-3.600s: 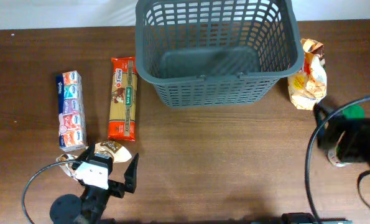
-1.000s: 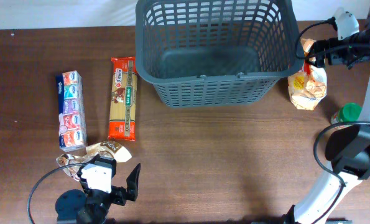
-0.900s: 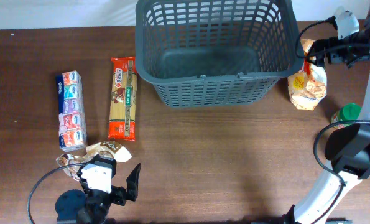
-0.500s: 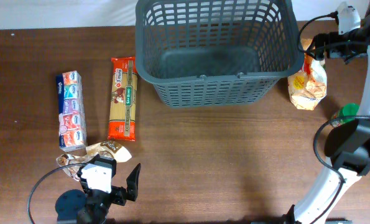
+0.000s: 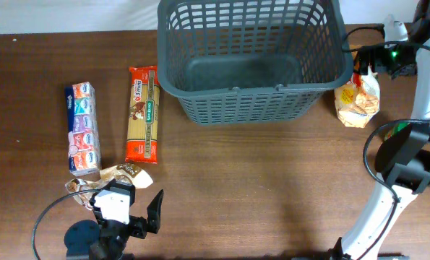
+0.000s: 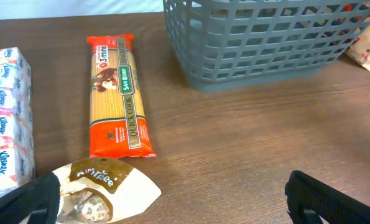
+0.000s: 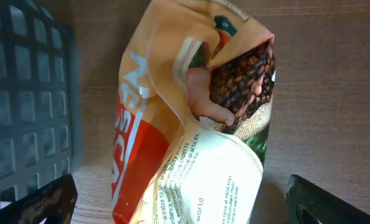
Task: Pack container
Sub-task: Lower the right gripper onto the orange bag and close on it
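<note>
Mostly cropped: left claw (image 6: 175, 198) wide; right claw (image 7: 185, 200) wide over coffee bag (image 7: 191, 118); container (image 7: 29, 93) edge only.

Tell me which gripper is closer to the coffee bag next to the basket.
Right. The right gripper hangs open over the coffee bag, by the basket's right side. The left gripper is far off at the front left.
</note>
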Available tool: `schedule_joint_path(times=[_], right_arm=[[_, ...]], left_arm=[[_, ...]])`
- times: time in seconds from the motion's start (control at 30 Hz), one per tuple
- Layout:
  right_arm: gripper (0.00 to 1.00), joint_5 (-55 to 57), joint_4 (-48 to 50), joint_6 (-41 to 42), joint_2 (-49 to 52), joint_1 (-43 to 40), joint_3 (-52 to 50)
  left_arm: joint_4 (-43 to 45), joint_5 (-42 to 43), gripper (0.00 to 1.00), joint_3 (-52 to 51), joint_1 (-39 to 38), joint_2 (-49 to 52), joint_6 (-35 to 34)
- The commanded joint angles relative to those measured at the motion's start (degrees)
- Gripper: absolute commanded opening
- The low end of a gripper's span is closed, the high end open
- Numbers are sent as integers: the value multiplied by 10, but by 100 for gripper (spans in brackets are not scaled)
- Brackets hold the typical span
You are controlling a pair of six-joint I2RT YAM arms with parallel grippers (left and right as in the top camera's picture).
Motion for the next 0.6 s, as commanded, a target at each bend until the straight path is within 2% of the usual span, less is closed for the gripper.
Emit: schedule_joint_path(times=[0.0, 0.57], right_arm=[[99, 5, -4, -8, 19, -2, 1], [99, 54, -21, -14, 76, 28, 1]], left_arm=[[0, -4, 99, 5, 2, 1, 3], [0, -4, 99, 5, 2, 1, 3]])
